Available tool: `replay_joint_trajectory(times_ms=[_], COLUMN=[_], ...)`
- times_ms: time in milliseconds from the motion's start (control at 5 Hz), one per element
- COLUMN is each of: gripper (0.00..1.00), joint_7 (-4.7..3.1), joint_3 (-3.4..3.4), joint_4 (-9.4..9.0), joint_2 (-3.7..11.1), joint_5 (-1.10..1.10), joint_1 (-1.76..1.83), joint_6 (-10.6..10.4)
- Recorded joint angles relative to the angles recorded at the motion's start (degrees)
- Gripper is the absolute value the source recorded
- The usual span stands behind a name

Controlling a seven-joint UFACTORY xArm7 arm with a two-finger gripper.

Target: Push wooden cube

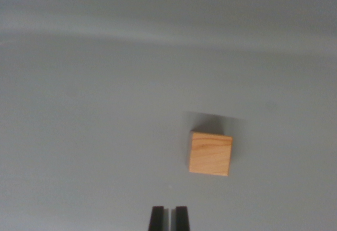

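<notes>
Wooden cube [210, 153]: sits flat on the grey worktop [95, 136], right of centre in the wrist view, slightly rotated so its edges are not square to the frame. Light-coloured solid wood, so prob. light, rigid, not fragile. Smooth faces on a smooth surface: expect it to slide easily and to spin if pushed off-centre. No grasp needed; contact pt should be the middle of the near side face, low down, to avoid tipping or yaw.

Gripper [169, 218]: at bottom edge of view, fingers nearly together w/ only a thin slit between them, holding nothing. Apart from the cube, offset toward the wrist view's left. Height above the worktop cannot be judged from this blurred view.
</notes>
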Motion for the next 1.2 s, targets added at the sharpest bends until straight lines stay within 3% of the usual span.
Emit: replay_joint_trajectory(times_ms=[200,400,600,800,1000,1200], gripper=[0.00,0.00,0.00,0.00,0.00,0.00], joint_7=[0.00,-0.03,-0.03,-0.06,-0.06,-0.09], joint_3=[0.00,-0.26,-0.26,-0.53,-0.53,-0.80], joint_4=[0.00,-2.04,-2.04,-4.12,-4.12,-6.25], joint_2=[0.00,0.78,0.78,1.57,1.57,2.38], joint_5=[0.00,-0.06,-0.06,-0.12,-0.12,-0.18], joint_1=[0.00,-0.21,-0.21,-0.43,-0.43,-0.65], joint_6=[0.00,-2.64,-2.64,-5.34,-5.34,-8.10])
